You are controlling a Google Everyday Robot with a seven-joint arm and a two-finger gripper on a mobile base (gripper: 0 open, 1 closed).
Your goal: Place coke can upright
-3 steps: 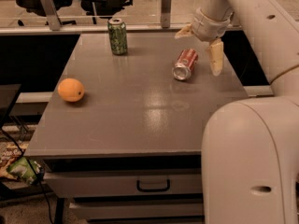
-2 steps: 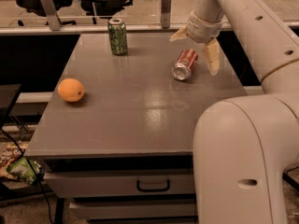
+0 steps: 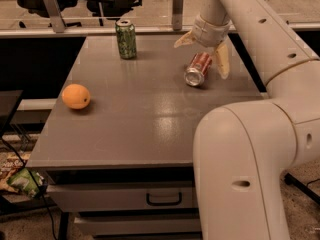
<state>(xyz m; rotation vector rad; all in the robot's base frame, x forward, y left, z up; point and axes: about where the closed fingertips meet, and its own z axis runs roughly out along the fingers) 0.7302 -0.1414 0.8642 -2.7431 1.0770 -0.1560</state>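
Observation:
The red coke can (image 3: 198,69) lies on its side at the far right of the grey table (image 3: 140,114), its silver end facing the camera. My gripper (image 3: 203,51) hangs directly over the can's far end, open. One pale finger (image 3: 183,39) points left beyond the can. The other finger (image 3: 222,61) reaches down along the can's right side. The fingers straddle the can without closing on it.
A green can (image 3: 126,39) stands upright at the table's far edge, left of the gripper. An orange (image 3: 76,96) sits near the left edge. My arm's large white body (image 3: 250,174) fills the right foreground. Drawers (image 3: 150,199) sit under the tabletop.
The gripper has shifted slightly left and down, closer over the lying can. The can, the green can and the orange have not moved.

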